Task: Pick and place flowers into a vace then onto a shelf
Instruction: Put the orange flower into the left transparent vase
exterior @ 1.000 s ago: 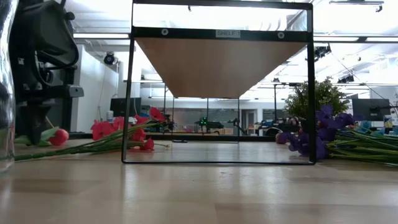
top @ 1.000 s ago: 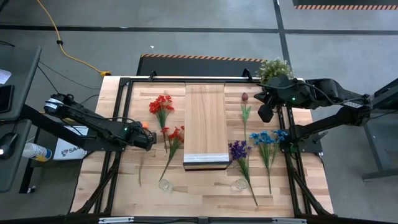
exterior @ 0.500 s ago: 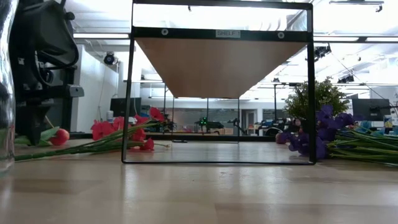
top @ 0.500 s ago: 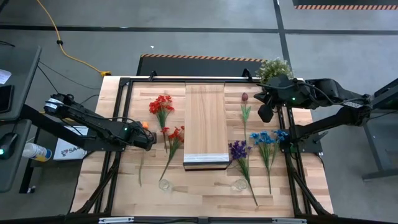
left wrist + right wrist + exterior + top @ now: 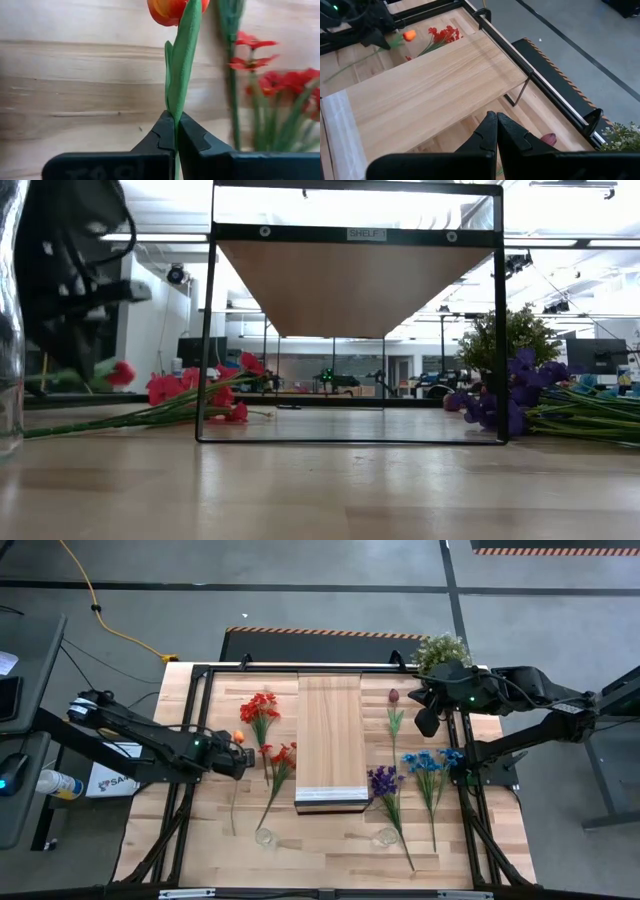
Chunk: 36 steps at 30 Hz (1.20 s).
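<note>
Orange-headed flower (image 5: pixel 176 6), pinched at the leafy upper stem by the left gripper (image 5: pixel 175 131), jaws pressed onto the stem, at the left side of the bench (image 5: pixel 330 850). In the low view the flower hangs clear of the bench top. The thin stem trails toward the near edge; the grip is narrow, so the stem may pivot or slip in transfer, and the dangling end may miss the mouth of the left glass vase (image 5: pixel 264 837), or tip it. The left arm reaches in from the far left, stretched low across the bench, beside the red flowers (image 5: pixel 260 707). The right gripper (image 5: pixel 496 126) waits high over the far right corner, near the maroon flower (image 5: pixel 394 696), jaws pressed together and empty. The shelf (image 5: pixel 331 730) lies centre, bare. Blue flowers (image 5: pixel 430 762) and purple flowers (image 5: pixel 383 780) lie to its right.
</note>
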{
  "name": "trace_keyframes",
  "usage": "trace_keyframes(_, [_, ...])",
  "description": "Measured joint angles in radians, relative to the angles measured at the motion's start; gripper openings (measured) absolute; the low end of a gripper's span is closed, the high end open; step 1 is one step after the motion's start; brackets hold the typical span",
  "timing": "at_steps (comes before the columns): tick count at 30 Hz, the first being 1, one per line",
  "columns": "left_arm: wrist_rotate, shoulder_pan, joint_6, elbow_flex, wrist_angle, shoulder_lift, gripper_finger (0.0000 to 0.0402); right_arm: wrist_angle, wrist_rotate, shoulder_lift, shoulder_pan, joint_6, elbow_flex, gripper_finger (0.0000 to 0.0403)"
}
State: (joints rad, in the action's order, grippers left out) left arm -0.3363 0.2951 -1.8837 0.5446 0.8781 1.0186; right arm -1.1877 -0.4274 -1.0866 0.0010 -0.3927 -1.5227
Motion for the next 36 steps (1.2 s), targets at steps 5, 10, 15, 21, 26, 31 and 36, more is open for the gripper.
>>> trace_keyframes(5, [-0.048, 0.000, 0.058, 0.141, 0.195, -0.057, 0.0035, 0.000, 0.000, 0.000, 0.000, 0.016, 0.000, 0.0000])
trace_keyframes(10, [-0.147, 0.000, 0.148, 0.349, 0.365, -0.106, 0.0035, -0.001, 0.000, 0.000, 0.000, 0.028, 0.000, 0.0000])
trace_keyframes(15, [-0.246, 0.000, 0.294, 0.555, 0.425, -0.110, 0.0035, -0.001, 0.001, 0.000, 0.000, 0.031, 0.000, 0.0000])
trace_keyframes(21, [-0.304, 0.000, 0.441, 0.707, 0.427, -0.082, 0.0035, -0.001, -0.001, 0.000, 0.000, 0.029, 0.000, 0.0000])
trace_keyframes(26, [-0.306, 0.000, 0.528, 0.758, 0.410, -0.063, 0.0035, -0.011, -0.058, 0.000, 0.000, 0.005, 0.000, 0.0000])
trace_keyframes(31, [-0.275, 0.011, 0.632, 0.774, 0.322, -0.064, 0.0035, -0.019, -0.134, 0.000, 0.000, -0.008, 0.000, 0.0000])
trace_keyframes(36, [-0.274, 0.093, 0.702, 0.774, 0.208, -0.070, 0.0035, -0.022, -0.185, 0.000, 0.000, -0.019, 0.000, 0.0000])
